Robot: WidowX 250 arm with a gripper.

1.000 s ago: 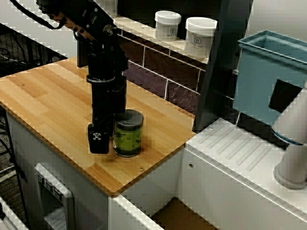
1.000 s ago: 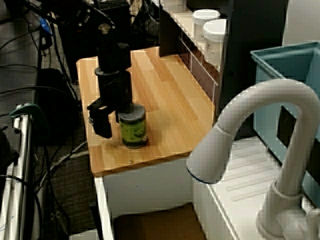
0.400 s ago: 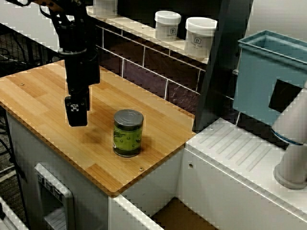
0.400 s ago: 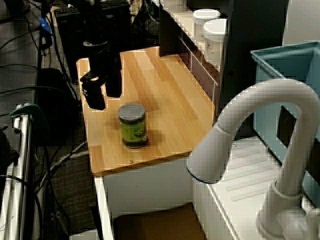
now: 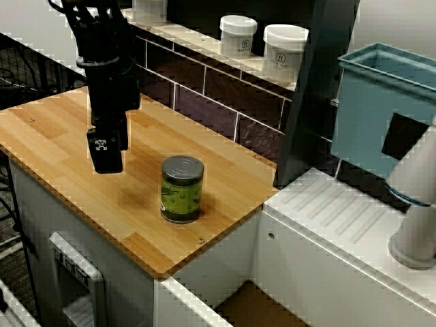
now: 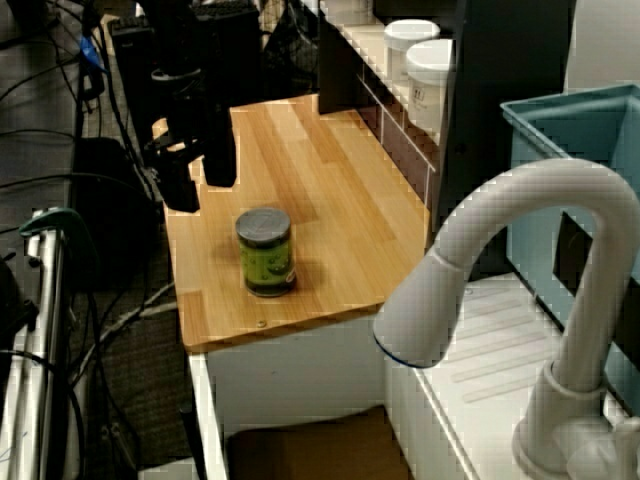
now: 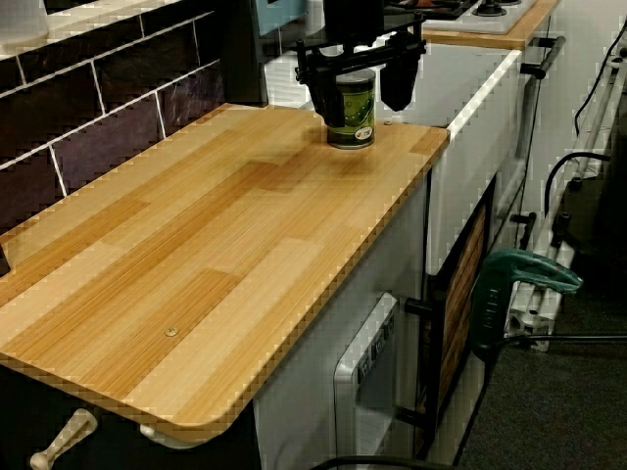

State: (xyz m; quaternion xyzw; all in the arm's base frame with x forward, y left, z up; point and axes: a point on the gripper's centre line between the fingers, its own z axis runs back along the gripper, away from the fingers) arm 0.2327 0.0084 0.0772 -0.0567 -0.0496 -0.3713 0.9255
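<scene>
**A:** Start at the left. What's the hand doing?

**B:** Hand point(image 6: 201, 188) hangs over the left half of the surface point(image 5: 61, 143), fingers pointing down. They are spread apart with nothing between them (the view from the sink side shows the gap best). It is clear of the wood and touches nothing.

**A:** Next thing over?

**B:** Can point(image 5: 182, 189), upright on the surface toward its front right corner. It is to the right of the hand and apart from it. Green label point(image 5: 178, 199) round the wall, ribbed grey metal lid point(image 5: 182, 165).

**A:** How would it handle?

**B:** My read:
- **Wall:** stiff metal that shouldn't give under a squeeze.
- **Weight:** fairly heavy for its size if it is full, which can't be told from here.
- **Grip:** the label should hold better than the bare rims, which look slick.
- **Risks:** not fragile, but a knock near the top could tip it, and on its side it would roll.

**A:** Where to take hold?

**B:** Across the round wall at mid-height, on the label, with fingers on opposite sides. Bare wood all round it.

**A:** Further right?

**B:** Two white jars point(image 5: 238, 35) point(image 5: 284, 52) on the ledge point(image 5: 197, 42) behind, well apart from the can. Then a blue bin point(image 5: 381, 109), and a white faucet point(image 5: 415, 197) at the right edge.
</scene>
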